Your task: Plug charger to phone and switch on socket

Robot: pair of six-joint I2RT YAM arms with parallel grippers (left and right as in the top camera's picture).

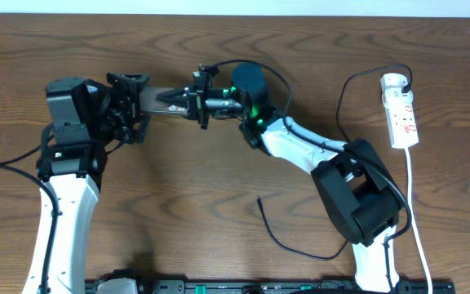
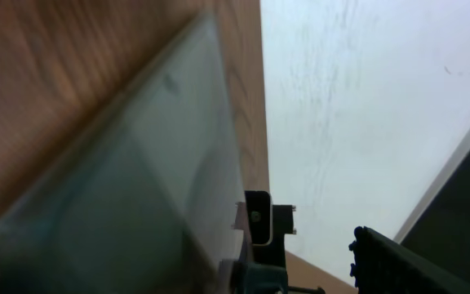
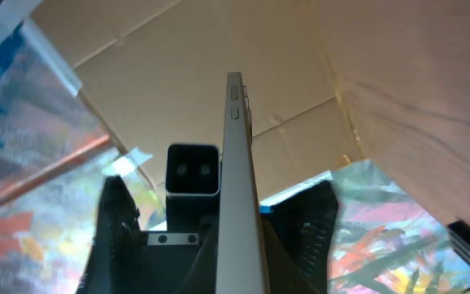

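Note:
The grey-brown phone [image 1: 155,95] is held off the table at back centre-left. My right gripper [image 1: 178,98] is shut on one end of it. In the right wrist view the phone [image 3: 239,163] runs edge-on up the middle, pinched between my own fingers. My left gripper [image 1: 133,102] faces it from the left, open, its jaws standing wide on either side of the phone's other end without touching. In the left wrist view the phone [image 2: 121,204] is a blurred pane, well apart from one dark finger [image 2: 414,265]. The black charger [image 1: 277,237] lies on the table, its plug tip [image 1: 259,198] free. The white socket [image 1: 401,114] lies at the far right.
The socket's white cord [image 1: 415,212] runs down the right side toward the front edge. The charger cable loops from the socket's top end behind my right arm [image 1: 357,196]. Bare wooden table [image 1: 178,204] lies in front of the grippers.

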